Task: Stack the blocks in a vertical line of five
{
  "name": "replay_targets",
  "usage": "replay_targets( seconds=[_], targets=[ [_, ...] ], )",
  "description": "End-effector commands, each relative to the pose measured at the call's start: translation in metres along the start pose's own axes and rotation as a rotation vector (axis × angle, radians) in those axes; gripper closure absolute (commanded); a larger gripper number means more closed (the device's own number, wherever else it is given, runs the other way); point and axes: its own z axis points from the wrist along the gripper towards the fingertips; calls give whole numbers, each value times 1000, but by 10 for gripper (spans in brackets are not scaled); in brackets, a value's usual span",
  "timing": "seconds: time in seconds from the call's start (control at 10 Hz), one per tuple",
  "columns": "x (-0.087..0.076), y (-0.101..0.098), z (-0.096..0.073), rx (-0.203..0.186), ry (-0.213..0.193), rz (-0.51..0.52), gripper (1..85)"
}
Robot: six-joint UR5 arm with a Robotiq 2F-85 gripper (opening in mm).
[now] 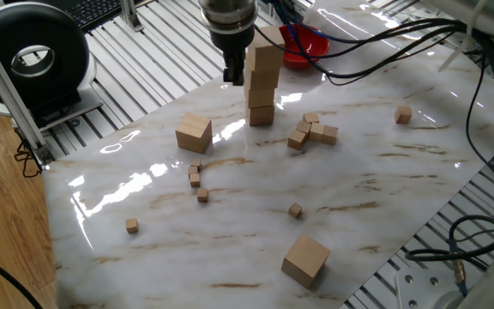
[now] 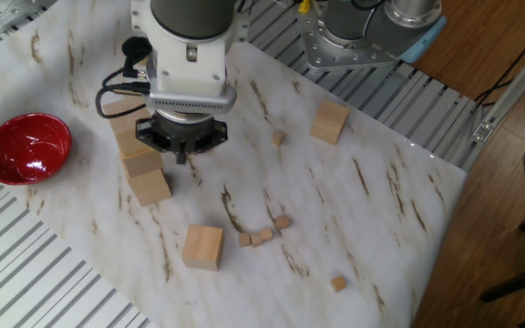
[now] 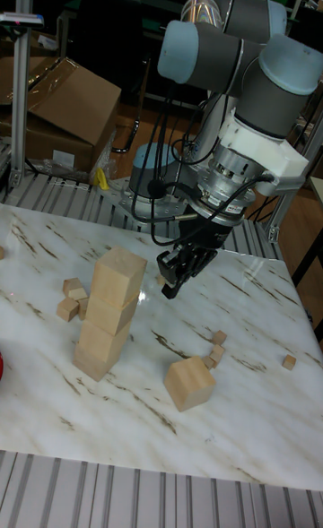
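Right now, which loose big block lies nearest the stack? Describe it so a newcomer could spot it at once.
Start at the red bowl on the marble table; just in front of it stands the stack of four big blocks. The block lies alone beside the stack, on the side toward the black fan. It is far bigger than the tiny cubes next to it.

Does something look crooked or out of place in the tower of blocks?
Yes. The stack of four large blocks is not straight: each cube is twisted and shifted against the one below, so it leans. The gripper hangs beside it, not touching.
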Motion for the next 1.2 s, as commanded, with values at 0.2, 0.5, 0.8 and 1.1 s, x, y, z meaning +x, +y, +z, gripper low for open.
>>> replay_targets(
  seconds=[0.2, 0.5, 0.8, 1.1],
  targets=[
    [-14, 11, -2, -46, -56, -39, 817],
    [-28, 19, -3, -72, -114, -67, 817],
    [-31, 27, -4, -106, -121, 2, 840],
    [-41, 29, 7, -117, -99, 74, 823]
  ],
)
